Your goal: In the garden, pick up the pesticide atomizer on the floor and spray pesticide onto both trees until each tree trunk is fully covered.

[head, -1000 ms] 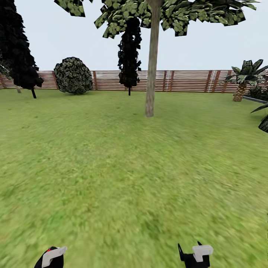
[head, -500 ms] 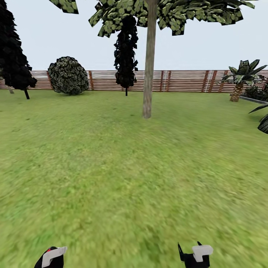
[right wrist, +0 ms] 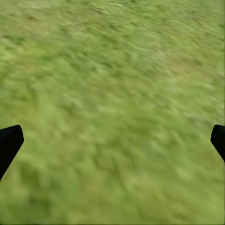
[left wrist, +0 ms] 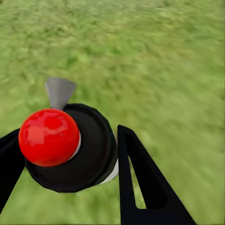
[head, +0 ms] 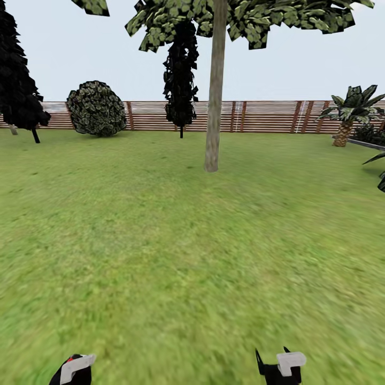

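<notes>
The pesticide atomizer has a red ball top, a black cap and a grey nozzle. My left gripper is shut on it, one black finger on each side, above the grass floor. Low in the head view the left gripper shows with a speck of red. My right gripper is open with nothing in it, and its wrist view has the two fingertips of the right gripper far apart over grass. One tree trunk, grey-tan and mottled, stands ahead in the garden, far from both grippers, under its leafy crown.
A brown slatted fence closes the far side of the lawn. A round bush and black cone-shaped trees stand near it. A short palm is at the far right. Wide grass lies between me and the trunk.
The whole head view has shifted a little: the trunk's base sits lower and the bush further left, so the camera has moved towards the tree. Both grippers keep their places.
</notes>
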### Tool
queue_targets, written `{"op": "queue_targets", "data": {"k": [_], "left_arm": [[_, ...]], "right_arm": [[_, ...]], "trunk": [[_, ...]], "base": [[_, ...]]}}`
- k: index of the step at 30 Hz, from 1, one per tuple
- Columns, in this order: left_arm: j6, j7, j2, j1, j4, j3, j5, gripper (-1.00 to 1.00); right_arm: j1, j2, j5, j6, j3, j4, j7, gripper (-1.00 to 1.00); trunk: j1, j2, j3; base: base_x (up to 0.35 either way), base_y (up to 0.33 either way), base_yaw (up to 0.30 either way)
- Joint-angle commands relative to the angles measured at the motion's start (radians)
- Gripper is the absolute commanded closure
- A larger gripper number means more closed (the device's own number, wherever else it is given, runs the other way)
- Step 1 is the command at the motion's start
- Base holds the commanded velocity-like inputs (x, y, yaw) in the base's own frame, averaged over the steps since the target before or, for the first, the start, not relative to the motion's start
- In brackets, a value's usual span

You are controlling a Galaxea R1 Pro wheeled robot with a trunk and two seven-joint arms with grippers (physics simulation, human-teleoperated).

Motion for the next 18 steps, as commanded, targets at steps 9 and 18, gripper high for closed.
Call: {"op": "queue_targets", "data": {"k": [9, 18], "left_arm": [[0.000, 0.000, 0.000, 0.000, 0.000, 0.000, 0.000, 1.00], [0.001, 0.000, 0.000, 0.000, 0.001, 0.000, -0.001, 1.00]], "right_arm": [[0.000, 0.000, 0.000, 0.000, 0.000, 0.000, 0.000, -1.00], [0.000, 0.000, 0.001, 0.000, 0.000, 0.001, 0.000, -1.00]], "trunk": [[0.000, 0.000, 0.000], [0.000, 0.000, 0.000]], "base": [[0.340, 0.000, 0.000], [0.340, 0.000, 0.000]]}}
